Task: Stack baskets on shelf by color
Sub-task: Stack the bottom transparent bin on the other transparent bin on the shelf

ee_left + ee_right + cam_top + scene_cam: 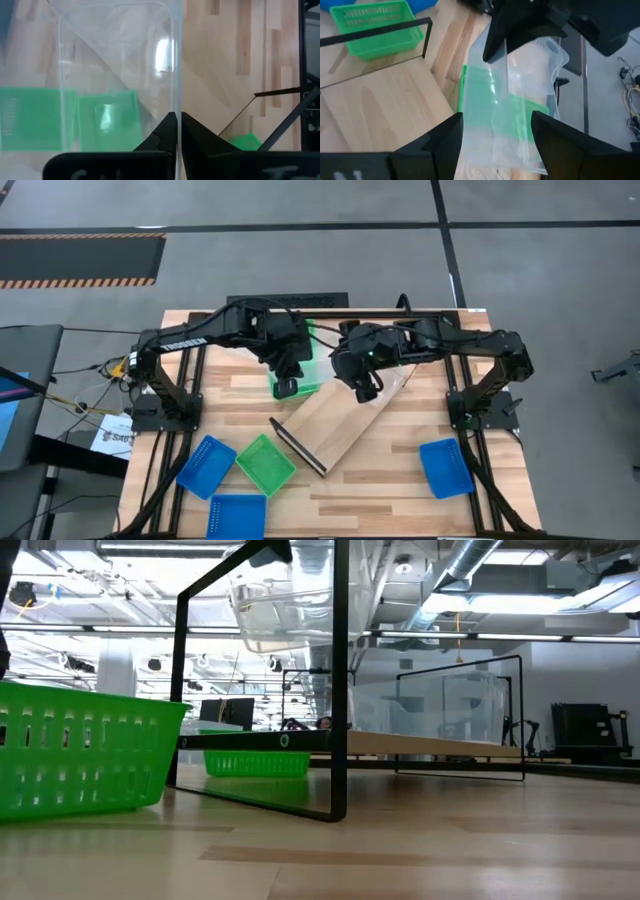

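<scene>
Left gripper (287,383), just above centre of the overhead frame, has its fingers (167,135) pinched tight on the wall of a clear basket (115,75), held up off the table. Right gripper (495,135), just right of it, sits with fingers spread wide around that same clear basket, not clamped. A green basket (318,352) lies under them. The shelf (340,425) runs diagonally through the middle. Lower left: another green basket (265,463) between two blue baskets (207,466); a third blue basket (445,467) lower right.
</scene>
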Controlling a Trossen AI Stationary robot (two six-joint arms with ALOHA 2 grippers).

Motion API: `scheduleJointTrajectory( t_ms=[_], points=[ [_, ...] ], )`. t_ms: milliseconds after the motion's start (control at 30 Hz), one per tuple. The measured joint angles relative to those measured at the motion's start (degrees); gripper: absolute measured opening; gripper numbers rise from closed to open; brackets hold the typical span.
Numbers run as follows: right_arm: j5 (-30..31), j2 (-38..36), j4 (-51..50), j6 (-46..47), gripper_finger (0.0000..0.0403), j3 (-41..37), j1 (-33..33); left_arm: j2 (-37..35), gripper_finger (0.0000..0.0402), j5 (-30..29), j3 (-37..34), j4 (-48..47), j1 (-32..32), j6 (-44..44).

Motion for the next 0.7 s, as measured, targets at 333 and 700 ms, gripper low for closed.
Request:
scheduleJointTrajectory(
  t_ms=[333, 700],
  points=[
    [-0.1, 1.0, -0.4, 0.2, 0.0255, 0.1, -0.7, -0.1, 0.0000, 0.0, 0.0, 5.0, -2.0, -0.5],
    [-0.1, 5.6, -5.5, -0.9, 0.0234, 0.0, 0.6, -0.1, 0.0000, -3.0, 0.6, 5.2, -2.9, -0.2]
  ],
)
